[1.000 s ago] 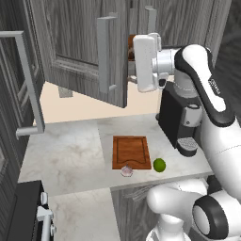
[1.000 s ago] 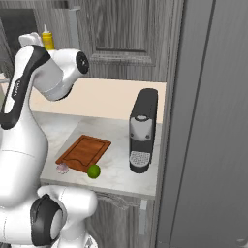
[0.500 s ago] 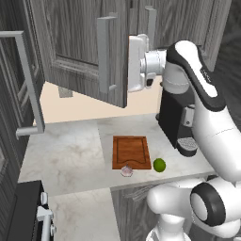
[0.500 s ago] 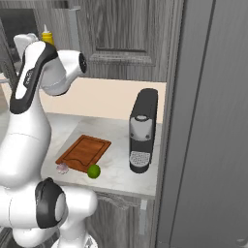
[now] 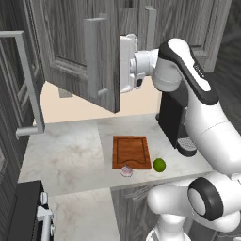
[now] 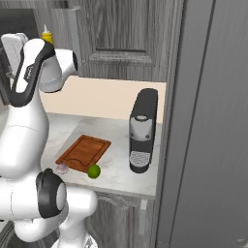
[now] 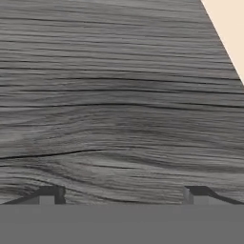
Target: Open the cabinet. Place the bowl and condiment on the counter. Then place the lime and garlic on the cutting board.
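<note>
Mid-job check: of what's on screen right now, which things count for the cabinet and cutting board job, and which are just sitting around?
Part of the job:
- cabinet, door swung open
- condiment, up in the cabinet
- cutting board, nothing on it
- garlic, on the counter at the board's near edge
- lime, on the counter beside the board
- end effector, open, facing the door panel

Just there:
- coffee machine

Cabinet ajar; garlic, lime off-board.

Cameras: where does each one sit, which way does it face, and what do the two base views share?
Left base view: behind-left, facing the open cabinet; arm at right.
Right base view: behind-right, facing the coffee machine; arm at left.
Hand view: on the hand, against woodgrain; open gripper at bottom.
Shared: cutting board, lime, garlic.
</note>
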